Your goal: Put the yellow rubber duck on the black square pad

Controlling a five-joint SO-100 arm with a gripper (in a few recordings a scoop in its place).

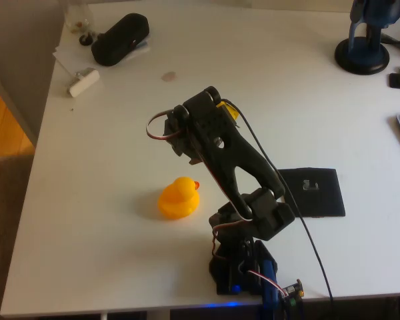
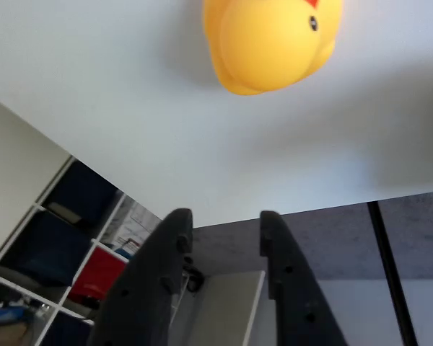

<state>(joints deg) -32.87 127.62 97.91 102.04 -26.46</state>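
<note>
Soft daylight, faint shadows, slight blur

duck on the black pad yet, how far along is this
Nothing is done: the yellow rubber duck sits on the white table, apart from the black square pad. The gripper is open and empty, off the duck. Grasping, carrying and placing all remain.

- arm (image 1: 227,150): matte black plastic, chunky angular links, round hole in the upper link
- yellow tape-wrapped part (image 1: 227,110) near the wrist
- cables: black one (image 1: 300,220) along the arm, red-white loop (image 1: 161,127) at the wrist
- base (image 1: 243,267): black, blue glow beneath
- gripper (image 2: 224,223): two black tapered fingers (image 2: 155,281), small screw recesses
</note>
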